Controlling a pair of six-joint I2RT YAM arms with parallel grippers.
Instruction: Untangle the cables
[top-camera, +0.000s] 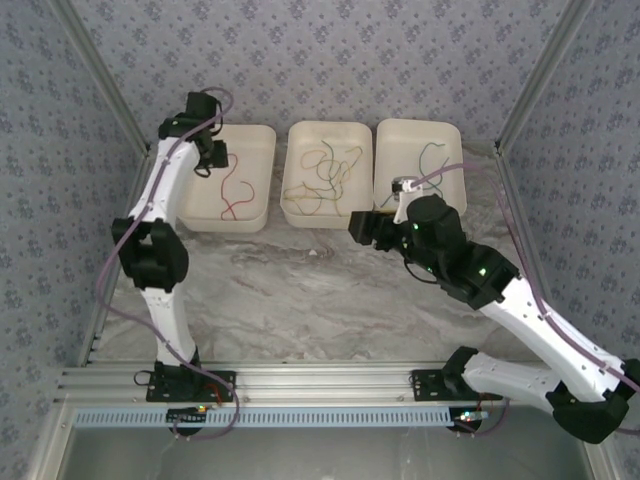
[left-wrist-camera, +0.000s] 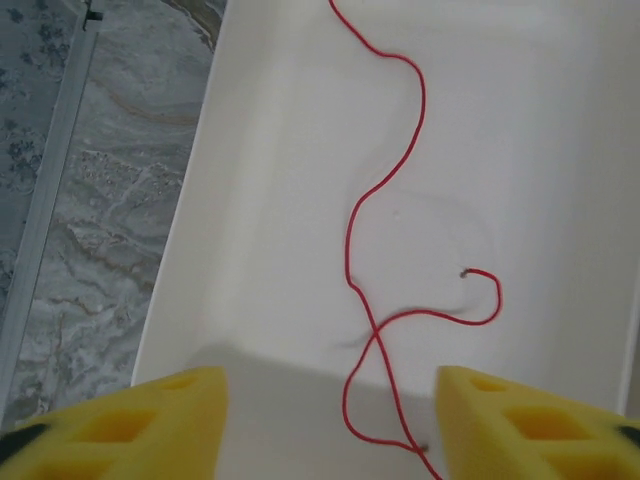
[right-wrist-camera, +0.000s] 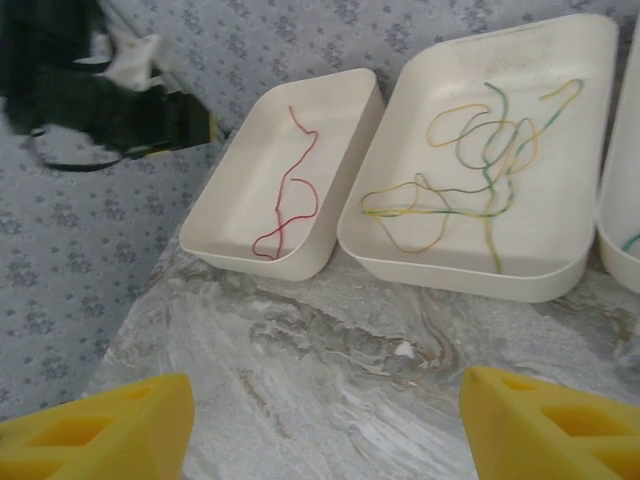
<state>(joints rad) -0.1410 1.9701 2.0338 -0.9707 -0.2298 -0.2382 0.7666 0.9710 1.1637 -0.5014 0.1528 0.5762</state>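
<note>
I am holding my left gripper (left-wrist-camera: 330, 425) spread wide and empty above the left tray (left-wrist-camera: 250, 250), where two red cables are lying in loose curves. In the middle tray (right-wrist-camera: 470, 65), yellow and green cables (right-wrist-camera: 480, 150) are lying tangled together. A green cable (top-camera: 432, 150) is sitting in the right tray (top-camera: 418, 130). My right gripper (right-wrist-camera: 325, 425) is hanging open and empty over the marble table (right-wrist-camera: 330, 330), near the trays.

No text, label, brand, number or sign can be read. The trays (top-camera: 255, 150), the desk (top-camera: 300, 300) and the arms (top-camera: 165, 190) carry no marking that is legible.
</note>
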